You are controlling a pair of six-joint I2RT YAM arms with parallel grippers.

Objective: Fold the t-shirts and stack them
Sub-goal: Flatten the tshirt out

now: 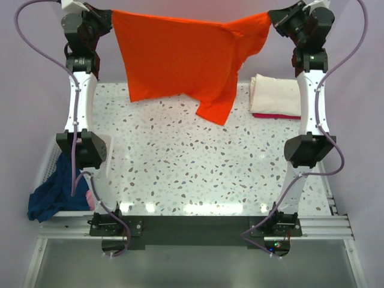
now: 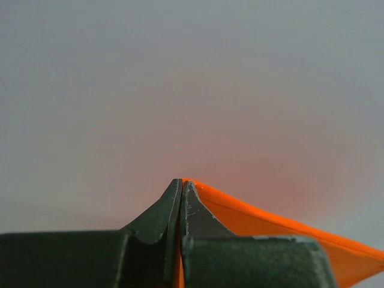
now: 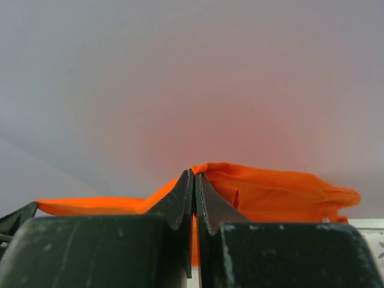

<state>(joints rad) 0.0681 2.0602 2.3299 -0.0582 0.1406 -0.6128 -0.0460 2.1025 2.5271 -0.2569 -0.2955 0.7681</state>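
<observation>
Over the speckled white desk [image 1: 180, 162], the bright orange cloth t-shirt [image 1: 174, 54] hangs spread between both arms. Its long axis runs left to right along the far edge and the cloth drops below the grips. A folded cream-white shirt [image 1: 275, 96] lies on the desk's right side. The left jaws are clenched on the orange shirt's left top corner and the right jaws on its bunched right end, possibly a sleeve.

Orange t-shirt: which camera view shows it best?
Top external view: the whole orange t-shirt hangs spread out. The left wrist view shows only a taut edge; the right wrist view, only a bunched fold.
</observation>
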